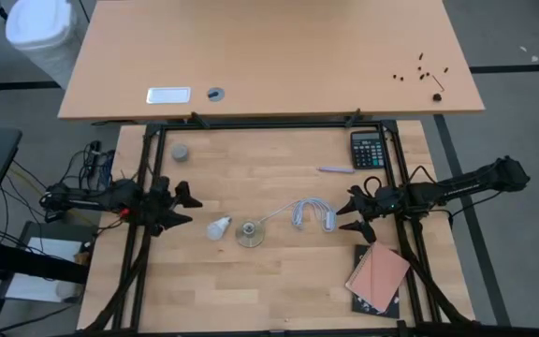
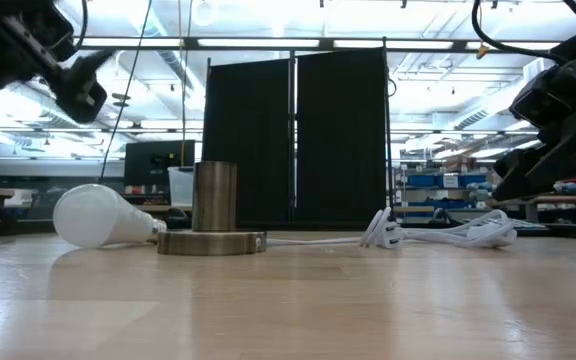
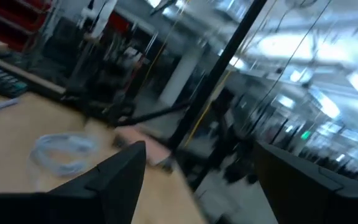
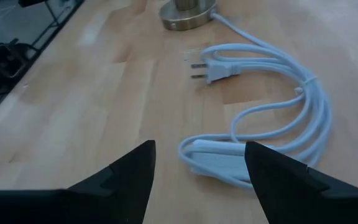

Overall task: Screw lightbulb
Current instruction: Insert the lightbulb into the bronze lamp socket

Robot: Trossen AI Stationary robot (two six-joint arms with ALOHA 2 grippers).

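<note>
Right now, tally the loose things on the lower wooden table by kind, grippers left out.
Lightbulb: 1
Lamp base with white cord: 1
Grey cap: 1
Calculator: 1
Pen: 1
Notebook: 2
Total: 7

White pear-shaped lightbulb [image 1: 218, 227], lying on its side, metal screw end toward the lamp base, unheld

Bright ceiling strip lights [image 2: 298, 42] are glaring in the low view; the left wrist view is blurring heavily throughout.
</note>
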